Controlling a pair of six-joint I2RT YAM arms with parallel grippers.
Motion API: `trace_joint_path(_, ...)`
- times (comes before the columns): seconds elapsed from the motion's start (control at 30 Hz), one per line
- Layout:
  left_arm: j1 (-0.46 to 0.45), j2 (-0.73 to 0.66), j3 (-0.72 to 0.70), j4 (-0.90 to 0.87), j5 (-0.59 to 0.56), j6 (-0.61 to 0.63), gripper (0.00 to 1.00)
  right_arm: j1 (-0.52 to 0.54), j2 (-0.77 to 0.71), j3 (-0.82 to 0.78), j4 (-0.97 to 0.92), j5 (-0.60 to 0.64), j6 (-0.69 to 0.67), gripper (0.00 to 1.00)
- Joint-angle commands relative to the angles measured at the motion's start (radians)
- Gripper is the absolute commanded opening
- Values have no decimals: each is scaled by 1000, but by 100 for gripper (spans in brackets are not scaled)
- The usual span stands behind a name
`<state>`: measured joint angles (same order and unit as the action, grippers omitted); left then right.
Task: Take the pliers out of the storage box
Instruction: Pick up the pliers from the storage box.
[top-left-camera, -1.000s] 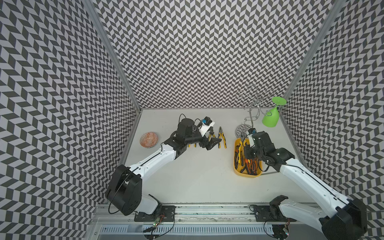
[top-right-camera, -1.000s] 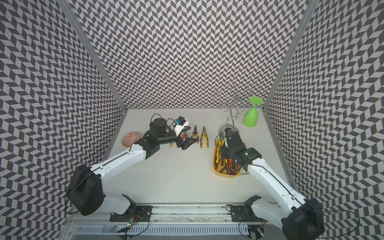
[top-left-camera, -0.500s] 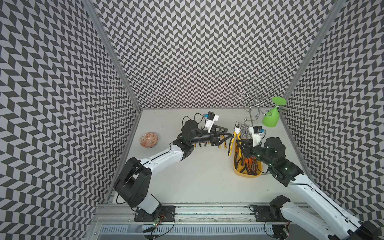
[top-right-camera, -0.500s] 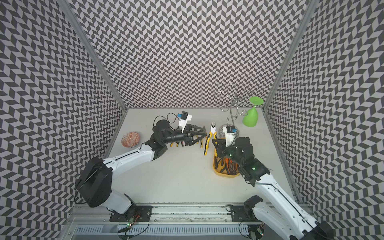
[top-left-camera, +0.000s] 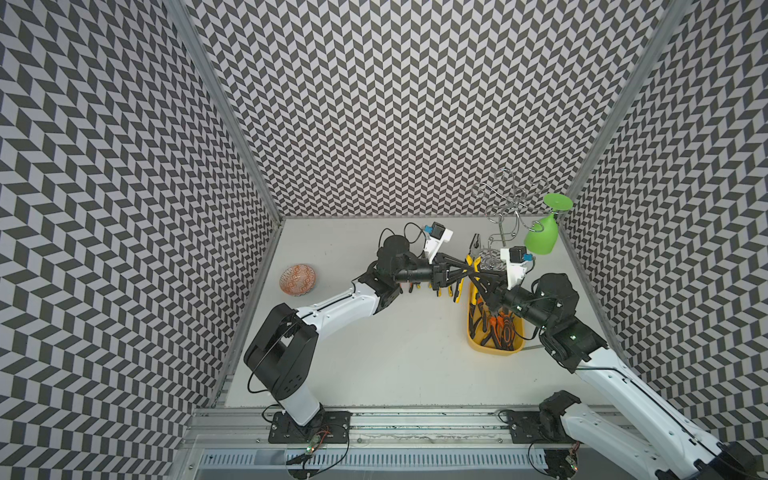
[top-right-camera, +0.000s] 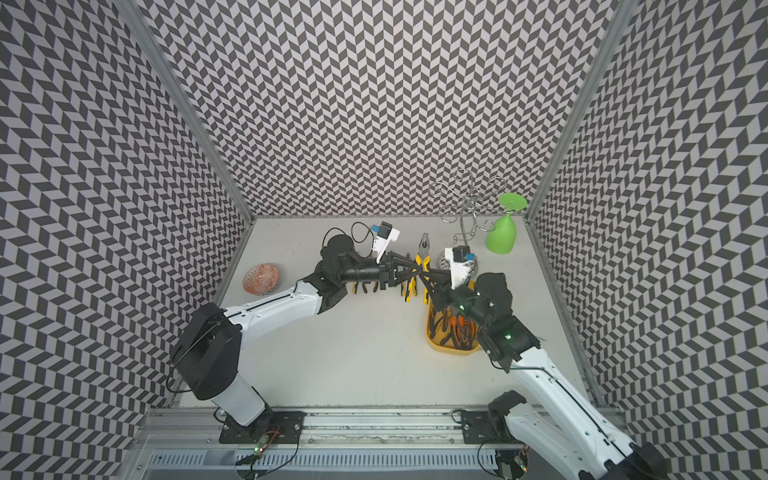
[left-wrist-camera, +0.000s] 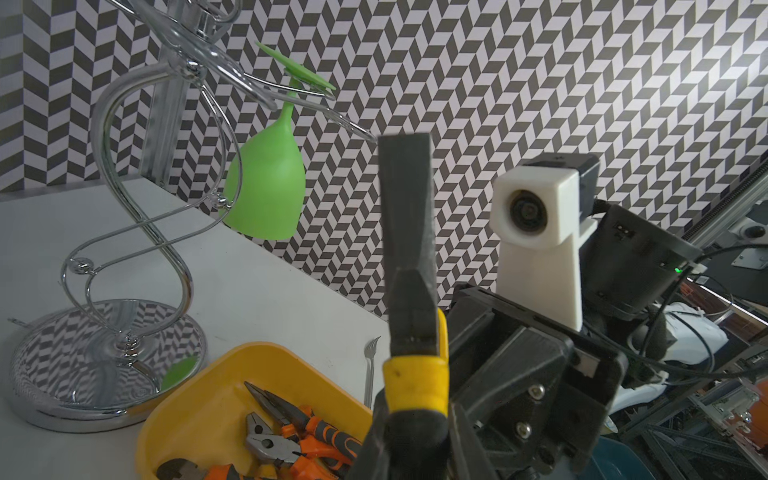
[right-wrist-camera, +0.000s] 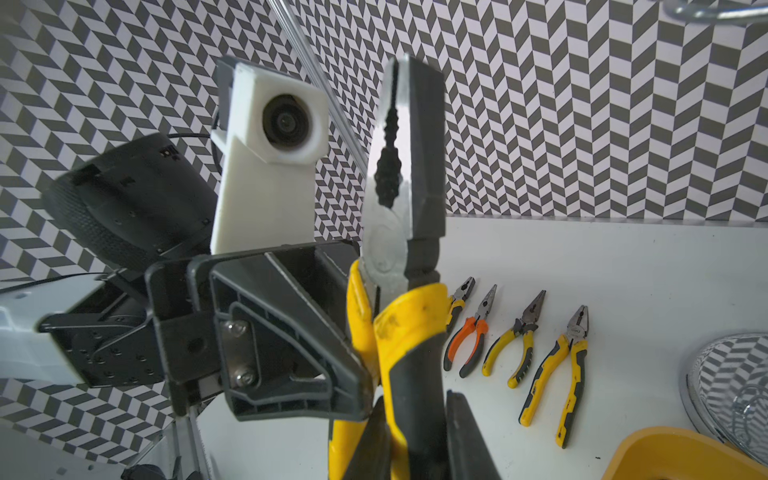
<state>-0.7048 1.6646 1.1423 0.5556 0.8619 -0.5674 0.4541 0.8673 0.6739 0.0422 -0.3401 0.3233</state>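
A pair of yellow-and-black pliers (top-left-camera: 474, 246) (top-right-camera: 423, 248) is held nose up in the air just left of the yellow storage box (top-left-camera: 494, 352) (top-right-camera: 449, 351). My right gripper (top-left-camera: 478, 277) (right-wrist-camera: 415, 415) is shut on its handles (right-wrist-camera: 411, 340). My left gripper (top-left-camera: 466, 270) (left-wrist-camera: 415, 415) comes in from the left. Its fingers are pressed on the same handles (left-wrist-camera: 415, 386). Several orange-handled pliers (top-left-camera: 496, 324) (left-wrist-camera: 299, 440) lie in the box. Several more pliers (right-wrist-camera: 515, 336) (top-right-camera: 409, 289) lie in a row on the table, partly under my left arm.
A chrome glass rack (top-left-camera: 511, 208) with a mirrored base (left-wrist-camera: 83, 365) stands behind the box. A green glass (top-left-camera: 542, 237) hangs upside down from it. A patterned bowl (top-left-camera: 297, 279) sits at the far left. A small fork (left-wrist-camera: 370, 365) lies beside the box.
My right gripper has lifted the yellow pliers out of the box and up to the left. My left arm has swung right from the row of pliers and closed its jaws on the handles.
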Motion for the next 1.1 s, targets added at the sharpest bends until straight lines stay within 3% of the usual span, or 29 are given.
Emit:
trace_joint_path(0.0, -24, 16, 34, 51, 44, -8, 36, 1, -1, 20, 110, -56, -9, 0)
trace_joint_path(0.13, -27, 21, 31, 71, 46, -32, 38, 1, -2, 21, 104, -48, -19, 0)
trace_joint_path(0.3, -26, 23, 32, 80, 44, -48, 27, 1, -2, 18, 105, -53, -26, 0)
trace_joint_path(0.43, -27, 26, 29, 115, 48, -84, 25, 1, 5, 11, 105, -74, -37, 0)
trace_joint_path(0.63, -27, 38, 25, 169, 63, -126, 0, 2, 17, -3, 104, -86, -53, 1)
trace_joint_path(0.7, -25, 39, 24, 165, 64, -124, 0, 2, 18, -2, 98, -85, -59, 9)
trace_joint_path(0.87, -3, 30, 26, 119, 78, -99, 0, 1, 3, -3, 62, -76, -103, 57)
trace_joint_path(1.07, 66, 1, 43, -107, 157, 70, 0, 5, -20, -20, 19, -49, -169, 78)
